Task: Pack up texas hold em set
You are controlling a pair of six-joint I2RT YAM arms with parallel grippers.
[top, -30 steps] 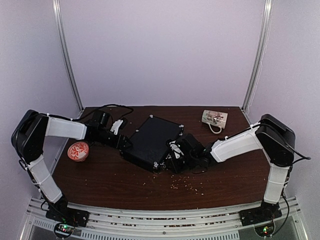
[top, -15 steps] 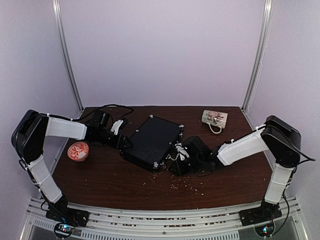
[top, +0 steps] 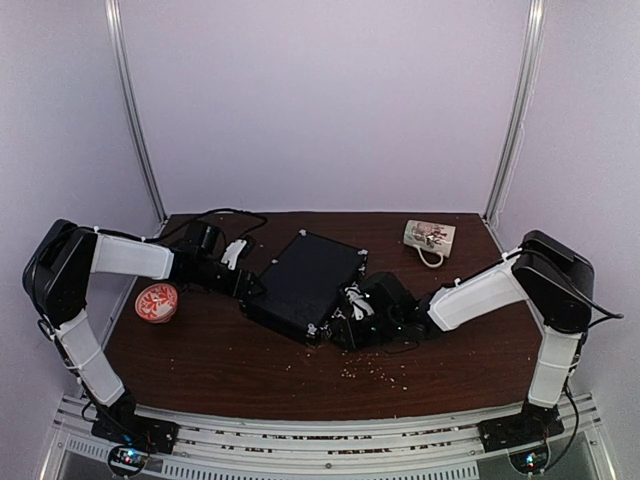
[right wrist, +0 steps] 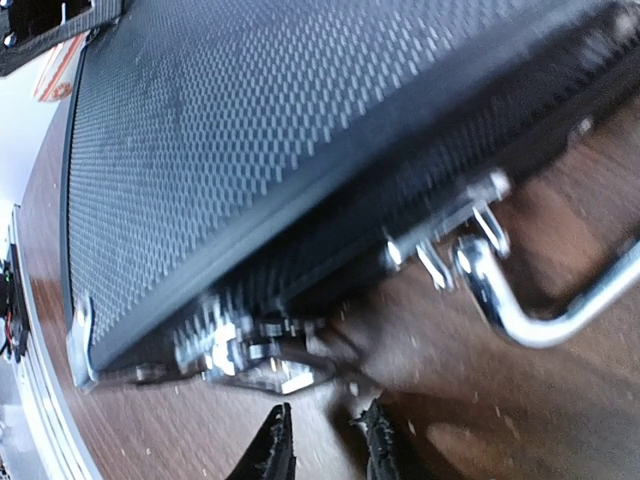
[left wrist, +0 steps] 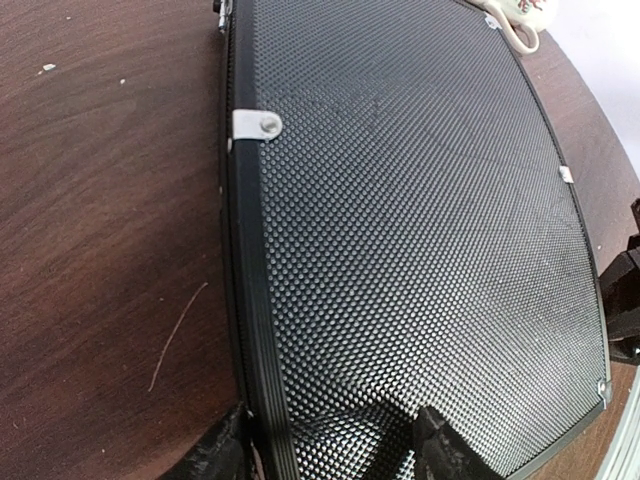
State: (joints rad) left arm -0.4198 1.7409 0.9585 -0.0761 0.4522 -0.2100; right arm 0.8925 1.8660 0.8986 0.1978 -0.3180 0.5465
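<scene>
The black hard briefcase [top: 305,283] lies shut and flat mid-table, turned at an angle. Its dimpled lid [left wrist: 420,230] fills the left wrist view. My left gripper [top: 248,283] stands open astride the case's left edge, one fingertip [left wrist: 215,455] on the table side and the other over the lid. My right gripper [top: 342,318] sits low at the case's front side, its jaws narrowly open with nothing between them, just short of a silver latch [right wrist: 250,350]. The chrome handle [right wrist: 520,305] lies to the right of it. Chips, card decks and buttons are out of view.
A white printed mug [top: 430,237] lies at the back right. An orange-red patterned dish [top: 157,301] sits near the left edge, under my left arm. Small crumbs [top: 370,372] are scattered on the brown table in front of the case.
My right gripper drew back a little to the right, then came in again toward the case's front latch. The left arm and the case have not moved.
</scene>
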